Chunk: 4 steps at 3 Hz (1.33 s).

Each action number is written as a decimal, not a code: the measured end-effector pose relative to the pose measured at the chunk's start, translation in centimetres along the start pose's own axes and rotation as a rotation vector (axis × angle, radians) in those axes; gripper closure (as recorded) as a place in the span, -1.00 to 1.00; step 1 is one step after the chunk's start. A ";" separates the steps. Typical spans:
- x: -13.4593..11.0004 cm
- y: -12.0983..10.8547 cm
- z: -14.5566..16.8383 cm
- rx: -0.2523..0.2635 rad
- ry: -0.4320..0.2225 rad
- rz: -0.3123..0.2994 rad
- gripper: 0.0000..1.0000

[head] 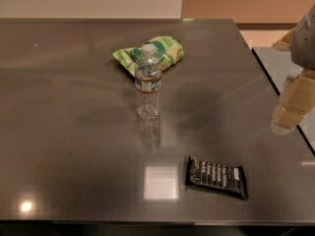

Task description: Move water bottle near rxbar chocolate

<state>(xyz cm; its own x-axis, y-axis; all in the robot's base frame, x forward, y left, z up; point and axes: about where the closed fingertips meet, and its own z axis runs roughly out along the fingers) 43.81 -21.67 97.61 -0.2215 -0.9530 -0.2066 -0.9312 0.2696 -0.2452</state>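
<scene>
The water bottle (147,81) stands upright near the middle of the dark table, with a white cap and a white-and-red label band. The rxbar chocolate (216,177) lies flat near the front right of the table, black with white lettering. My gripper (291,107) hangs at the right edge of the view, above the table's right side, well apart from both the bottle and the bar. It holds nothing that I can see.
A green snack pouch (152,52) lies just behind the bottle. The dark table (74,132) has its right edge (275,82) running under the gripper, with a second surface beyond it. A bright light reflection (160,182) sits left of the bar.
</scene>
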 end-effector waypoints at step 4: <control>-6.8 -4.0 3.3 -0.038 -0.143 -0.025 -1.00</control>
<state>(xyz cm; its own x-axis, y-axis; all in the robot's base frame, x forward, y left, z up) 49.96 -15.76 96.89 -0.1573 -0.9291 -0.3347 -0.9468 0.2383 -0.2164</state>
